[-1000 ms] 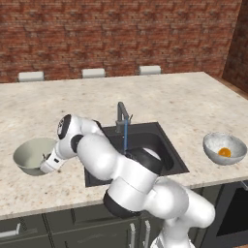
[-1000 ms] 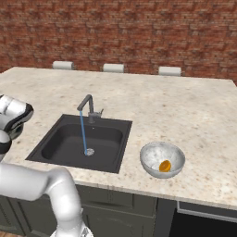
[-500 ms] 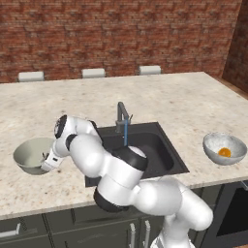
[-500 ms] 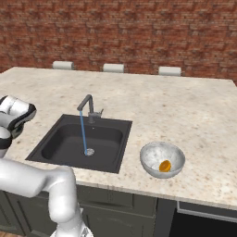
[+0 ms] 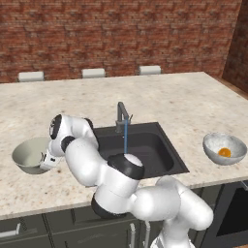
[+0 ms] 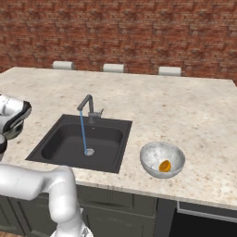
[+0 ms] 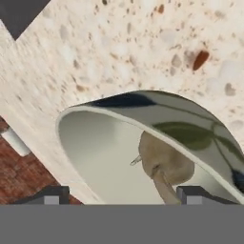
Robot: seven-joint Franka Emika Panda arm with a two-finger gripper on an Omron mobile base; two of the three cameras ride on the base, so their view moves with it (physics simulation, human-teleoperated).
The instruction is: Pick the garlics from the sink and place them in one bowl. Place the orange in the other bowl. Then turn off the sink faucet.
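The leaf-patterned green-grey bowl (image 5: pixel 26 156) sits on the counter left of the sink (image 5: pixel 150 145). My gripper (image 5: pixel 47 163) hangs over its right rim. In the hand view the gripper (image 7: pixel 124 195) is open, its fingertips (image 7: pixel 57 194) wide apart just above the bowl (image 7: pixel 95 143). A dull brown garlic (image 7: pixel 164 159) lies inside that bowl, free of the fingers. The orange (image 5: pixel 224 152) rests in the mottled whitish bowl (image 5: pixel 224 145) at the right. A thin blue stream of water runs from the faucet (image 5: pixel 121 116) into the basin.
From the right base view, the faucet (image 6: pixel 88 105) pours onto the drain ring (image 6: pixel 89 151) of the sink (image 6: pixel 60 139). The mottled bowl (image 6: pixel 162 157) with the orange (image 6: pixel 164 165) stands near the counter's front edge. A brick wall runs behind the counter.
My hand stays over the green-grey bowl while the arm's elbow has swung lower and nearer the camera. The water still runs and the orange has not moved.
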